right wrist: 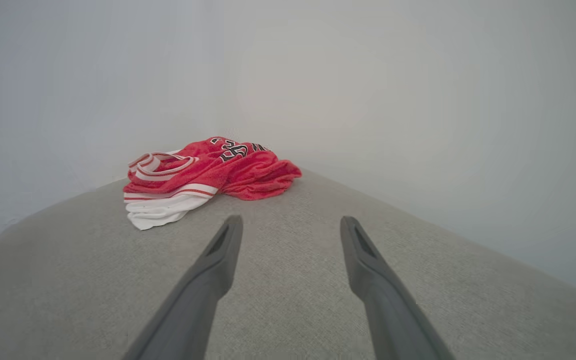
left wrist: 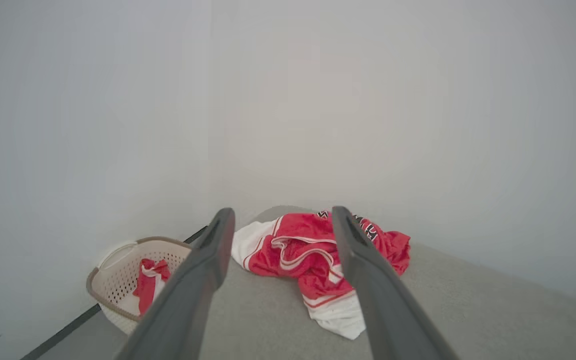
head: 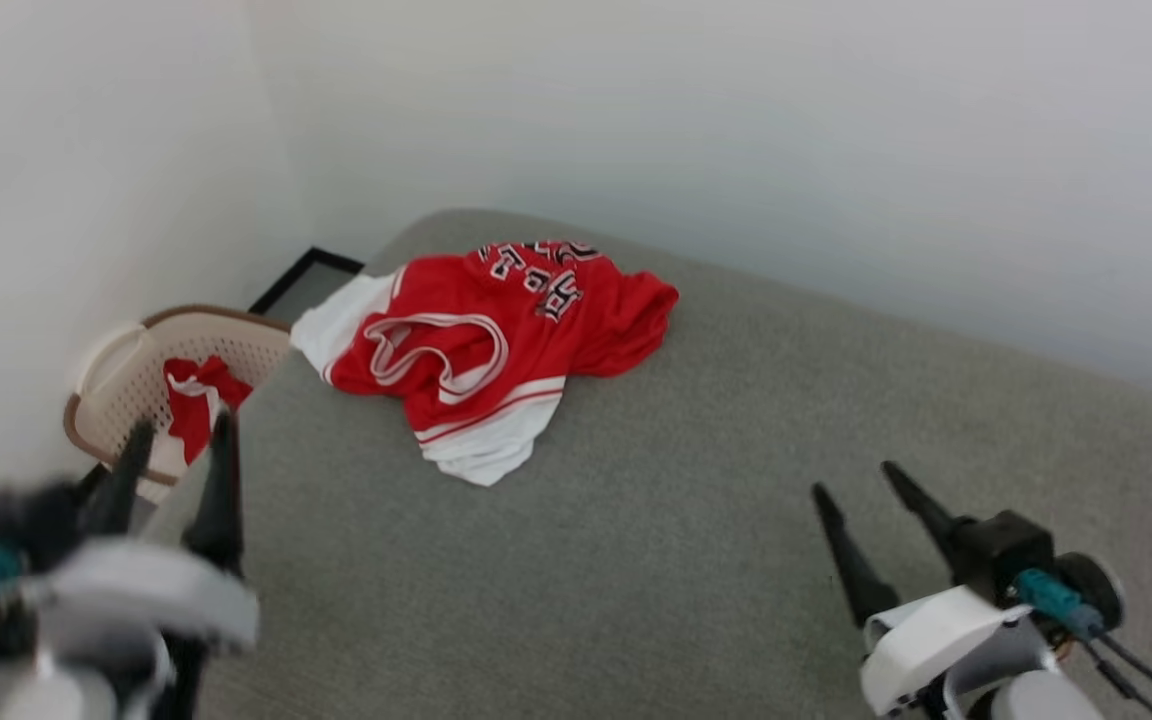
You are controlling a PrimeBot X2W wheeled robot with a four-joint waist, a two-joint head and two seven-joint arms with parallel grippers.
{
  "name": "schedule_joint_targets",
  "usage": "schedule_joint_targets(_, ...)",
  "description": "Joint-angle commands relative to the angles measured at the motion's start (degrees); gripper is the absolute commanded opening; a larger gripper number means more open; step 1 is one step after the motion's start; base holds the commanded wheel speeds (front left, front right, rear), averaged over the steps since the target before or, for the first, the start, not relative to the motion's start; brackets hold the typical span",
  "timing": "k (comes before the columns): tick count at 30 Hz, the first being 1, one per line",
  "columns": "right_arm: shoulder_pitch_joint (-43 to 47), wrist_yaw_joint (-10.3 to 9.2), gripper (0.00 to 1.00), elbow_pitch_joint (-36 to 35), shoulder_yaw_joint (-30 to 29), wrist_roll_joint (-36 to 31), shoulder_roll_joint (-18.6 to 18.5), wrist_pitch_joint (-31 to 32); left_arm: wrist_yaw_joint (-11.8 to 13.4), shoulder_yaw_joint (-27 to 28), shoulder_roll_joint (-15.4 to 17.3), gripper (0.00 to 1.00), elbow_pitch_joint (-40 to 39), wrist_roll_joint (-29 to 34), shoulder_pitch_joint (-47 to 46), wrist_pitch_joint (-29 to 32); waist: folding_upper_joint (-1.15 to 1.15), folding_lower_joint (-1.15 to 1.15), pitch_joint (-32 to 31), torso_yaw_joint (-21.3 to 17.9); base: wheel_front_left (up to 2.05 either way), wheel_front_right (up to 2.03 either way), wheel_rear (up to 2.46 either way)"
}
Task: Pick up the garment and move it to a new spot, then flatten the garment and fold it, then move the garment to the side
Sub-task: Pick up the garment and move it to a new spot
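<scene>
In the head view, the garment (head: 481,350) is seen crumpled in a heap at the far left of the grey padded surface (head: 716,450), one white sleeve trailing toward the near side. The left gripper (head: 184,425) is held at the near left and the right gripper (head: 853,478) at the near right. Both have their fingers spread and nothing between them, and both are well apart from the cloth. A beige basket (head: 206,315) with a small red bundle (head: 198,395) is seen past the left edge.

In the left wrist view, the heap is framed beyond the parted fingers.

In the right wrist view, it is seen far and to the left, folds piled loosely.

The cloth is judged light, limp and perhaps slick, likely to sag and drag. A raised fold at the striped trim (head: 436,350) is suggested as the place to pinch.
</scene>
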Motion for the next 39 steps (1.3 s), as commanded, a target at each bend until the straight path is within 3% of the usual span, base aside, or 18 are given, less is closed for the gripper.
schedule_joint_targets(1,0.22,0.0,1.0,-0.83,-0.13,-0.38,-0.24,0.3,-0.41,0.31,0.74,1.0,0.2,-0.11,-1.35,0.18,0.0,0.0,2.87,-1.13,0.0,0.0,0.0)
schedule_joint_targets(6,-1.64,-0.01,1.0,-7.78,-1.96,-2.0,-2.9,3.86,-2.68,0.53,2.17,1.0,3.35,-3.12,-13.24,4.3,0.0,0.0,10.78,-4.34,0.0,0.0,0.0)
schedule_joint_targets(10,-3.2,-0.02,1.0,-13.5,-2.73,-2.83,-4.58,6.43,-4.08,0.23,4.42,1.0,8.63,-5.04,-21.79,9.66,0.0,0.0,17.1,-7.06,0.0,0.0,0.0)
schedule_joint_targets(16,-5.53,-0.01,1.0,-20.28,-3.71,-3.56,-6.37,9.16,-6.26,-0.56,5.13,1.0,18.41,-8.64,-32.75,16.45,0.0,0.0,24.94,-10.22,0.0,0.0,0.0)
schedule_joint_targets(20,-6.86,-0.01,1.0,-23.63,-3.99,-3.97,-7.33,10.53,-5.94,-1.61,5.51,1.0,26.23,-9.81,-38.88,21.99,0.0,0.0,29.26,-11.73,0.0,0.0,0.0)
schedule_joint_targets(29,-8.59,-0.01,1.0,-29.77,-4.39,-4.93,-8.8,13.41,-4.76,-4.2,4.47,1.0,44.33,-11.31,-49.9,32.81,0.0,0.0,36.51,-13.43,0.0,0.0,0.0)
schedule_joint_targets(33,-9.07,-0.01,1.0,-31.67,-4.45,-5.06,-9.25,14.43,-6.24,-7.53,4.18,1.0,51.25,-9.32,-52.29,35.59,0.0,0.0,38.63,-14.0,0.0,0.0,0.0)
schedule_joint_targets(37,-9.68,-0.01,1.0,-32.89,-4.42,-5.09,-9.34,15.14,-7.72,-9.45,1.75,1.0,58.0,-9.07,-53.18,36.91,0.0,0.0,39.78,-14.29,0.0,0.0,0.0)
schedule_joint_targets(39,-9.92,-0.01,1.0,-33.19,-4.33,-5.12,-9.32,15.43,-7.37,-10.21,0.97,1.0,61.14,-8.39,-53.55,36.44,0.0,0.0,40.09,-14.46,0.0,0.0,0.0)
